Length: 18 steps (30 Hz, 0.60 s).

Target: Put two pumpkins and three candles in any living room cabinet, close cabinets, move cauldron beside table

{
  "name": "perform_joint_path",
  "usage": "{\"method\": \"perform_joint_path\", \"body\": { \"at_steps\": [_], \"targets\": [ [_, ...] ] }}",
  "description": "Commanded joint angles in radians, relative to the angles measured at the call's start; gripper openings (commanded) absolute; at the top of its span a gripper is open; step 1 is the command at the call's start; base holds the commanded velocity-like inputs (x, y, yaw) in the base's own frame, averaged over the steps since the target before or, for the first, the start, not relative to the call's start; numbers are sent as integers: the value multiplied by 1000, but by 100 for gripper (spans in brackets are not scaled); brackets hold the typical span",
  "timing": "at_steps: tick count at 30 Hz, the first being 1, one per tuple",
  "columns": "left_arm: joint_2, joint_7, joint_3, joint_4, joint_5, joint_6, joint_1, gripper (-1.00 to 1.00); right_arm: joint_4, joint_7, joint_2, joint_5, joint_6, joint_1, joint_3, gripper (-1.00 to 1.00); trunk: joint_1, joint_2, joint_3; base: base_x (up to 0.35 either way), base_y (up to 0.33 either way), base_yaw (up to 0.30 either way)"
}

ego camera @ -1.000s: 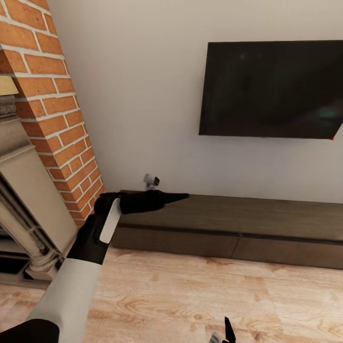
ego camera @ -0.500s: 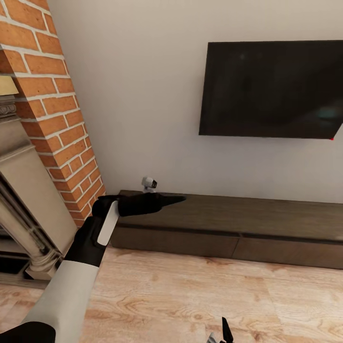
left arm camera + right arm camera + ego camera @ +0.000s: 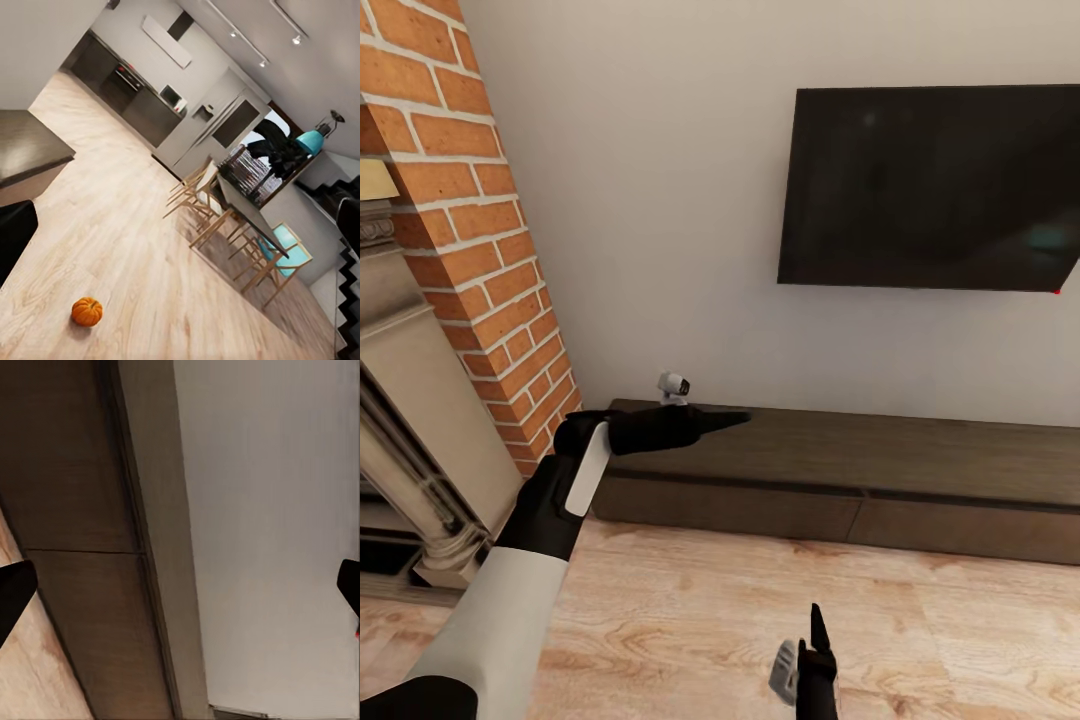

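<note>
Against the wall, the cabinet [image 3: 840,470] sits shut. Left gripper [image 3: 725,420] hovers over its end, fingers spread wide; right gripper [image 3: 818,640] rises from below, spread wide, likely for a drawer. A pumpkin [image 3: 87,311] waits on the floor [image 3: 142,247].

Long, low dark-brown cabinet [image 3: 840,470] set against the white wall, directly below the wall-mounted television [image 3: 930,188]. Flat bare-looking top, handle-less drawer fronts all flush and shut, one vertical seam visible between two fronts. Seen again in the right wrist view [image 3: 90,547], fronts closed there too. One small orange pumpkin [image 3: 87,310], ribbed, upright on the pale wood floor, out in the open, well apart from the cabinet's end [image 3: 30,150].
</note>
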Motion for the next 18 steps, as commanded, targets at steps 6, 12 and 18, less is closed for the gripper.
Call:
{"method": "perform_joint_path", "body": {
  "at_steps": [6, 12, 18],
  "targets": [
    [-1, 6, 0, 3, 3, -65, 2, 100, 68, -2, 3, -3, 10, -112, 0, 100, 0, 0, 0, 0, 0, 0],
    [-2, 6, 0, 17, 8, -78, 3, 100, 84, 1, 9, -5, 10, -134, 0, 100, 0, 0, 0, 0, 0, 0],
    [1, 0, 3, 17, 9, -76, 2, 100, 80, 1, 13, -5, 10, -136, 1, 100, -19, 35, 16, 0, 0, 0]
  ]
}}
